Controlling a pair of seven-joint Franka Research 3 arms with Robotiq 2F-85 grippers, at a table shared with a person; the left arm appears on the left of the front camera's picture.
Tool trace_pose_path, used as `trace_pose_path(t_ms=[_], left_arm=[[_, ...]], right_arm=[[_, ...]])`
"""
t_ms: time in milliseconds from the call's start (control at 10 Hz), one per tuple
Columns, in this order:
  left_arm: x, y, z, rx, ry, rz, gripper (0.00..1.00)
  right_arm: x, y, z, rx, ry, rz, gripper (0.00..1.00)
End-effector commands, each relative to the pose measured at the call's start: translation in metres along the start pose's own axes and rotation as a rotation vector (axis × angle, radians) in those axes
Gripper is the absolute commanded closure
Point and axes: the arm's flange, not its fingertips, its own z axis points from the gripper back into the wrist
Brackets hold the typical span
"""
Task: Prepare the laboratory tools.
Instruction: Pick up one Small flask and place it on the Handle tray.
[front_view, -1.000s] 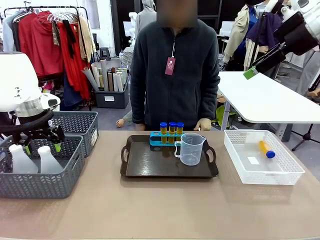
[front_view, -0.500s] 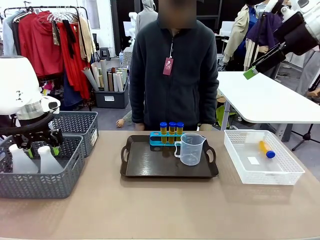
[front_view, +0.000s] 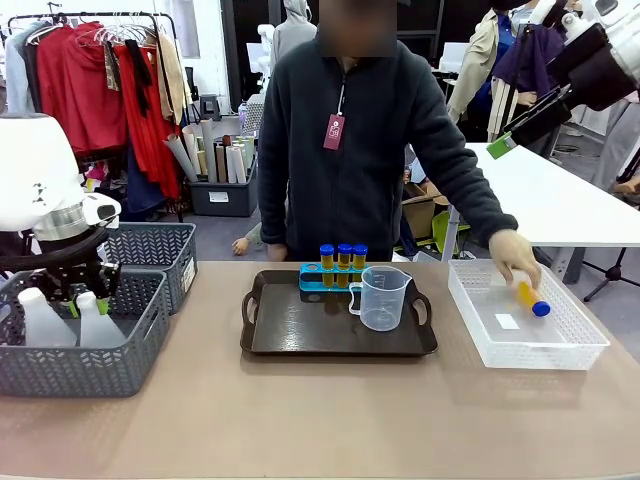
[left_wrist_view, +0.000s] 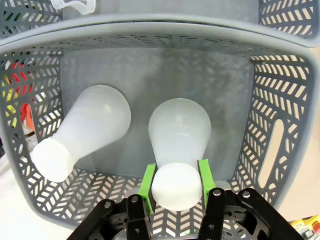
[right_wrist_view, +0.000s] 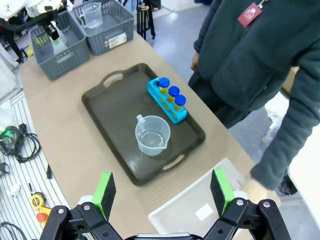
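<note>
At the table's 8 o'clock sits a grey basket (front_view: 80, 372) with two frosted white flasks standing upright in it. The left gripper (left_wrist_view: 176, 174) is down inside it, its green pads (left_wrist_view: 148, 180) pressed against either side of the neck of one flask (left_wrist_view: 179, 132), and the second flask (left_wrist_view: 85, 127) stands just beside. At the centre lies a dark tray (front_view: 300, 340) carrying the clear beaker (front_view: 382, 298) and, at the beaker's 11 o'clock, a blue rack (front_view: 312, 281) with three blue-capped tubes (front_view: 343, 256). At 3 o'clock a white basket (front_view: 570, 350) holds the fourth tube (front_view: 533, 300), the person's hand (front_view: 515, 255) touching its far end. The right gripper (right_wrist_view: 162, 192) hangs high over the table's 2 o'clock side, fingers spread wide.
</note>
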Motion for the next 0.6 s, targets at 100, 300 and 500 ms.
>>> trace_pose_path(t_ms=[100, 300, 500], left_arm=[[-0.004, 0.004, 0.013, 0.014, -0.035, 0.029, 1.0], [-0.004, 0.005, 0.021, 0.011, -0.037, 0.032, 1.0], [0.001, 0.006, 0.072, 0.02, -0.051, 0.017, 1.0]], right_arm=[[0.001, -0.001, 0.0, 0.017, -0.023, 0.001, 0.0], [0.001, -0.001, 0.0, 0.017, -0.023, 0.001, 0.0], [0.001, -0.001, 0.0, 0.017, -0.023, 0.001, 0.0]])
